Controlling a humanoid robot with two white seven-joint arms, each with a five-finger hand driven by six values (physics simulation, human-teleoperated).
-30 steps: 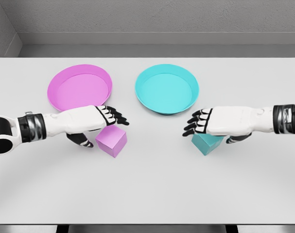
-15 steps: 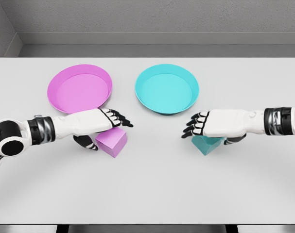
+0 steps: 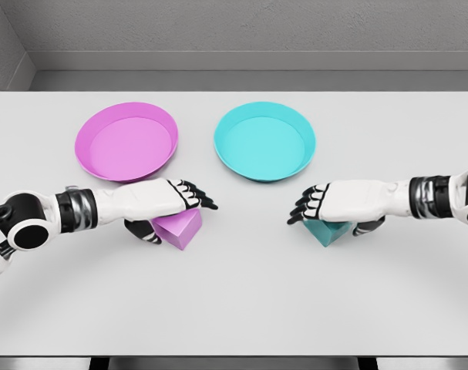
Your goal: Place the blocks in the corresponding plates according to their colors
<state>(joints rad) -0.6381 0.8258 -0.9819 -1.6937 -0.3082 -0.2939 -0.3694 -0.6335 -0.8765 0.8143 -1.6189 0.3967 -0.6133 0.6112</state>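
A pink block (image 3: 181, 231) lies on the white table in front of the pink plate (image 3: 126, 143). My left hand (image 3: 178, 219) lies low over it, fingers stretched across its top and the thumb down at its left side, not closed on it. In front of the cyan plate (image 3: 264, 143) lies a cyan block (image 3: 328, 232), mostly covered by my right hand (image 3: 329, 219). That hand's fingers reach out past the block's left and its thumb sits at the block's right. Both plates hold nothing.
The white table (image 3: 241, 301) runs wide to the front edge. A grey wall stands behind its far edge.
Both hands have dropped lower onto their blocks and reached slightly inward, covering more of each block. The blocks and plates have not moved.
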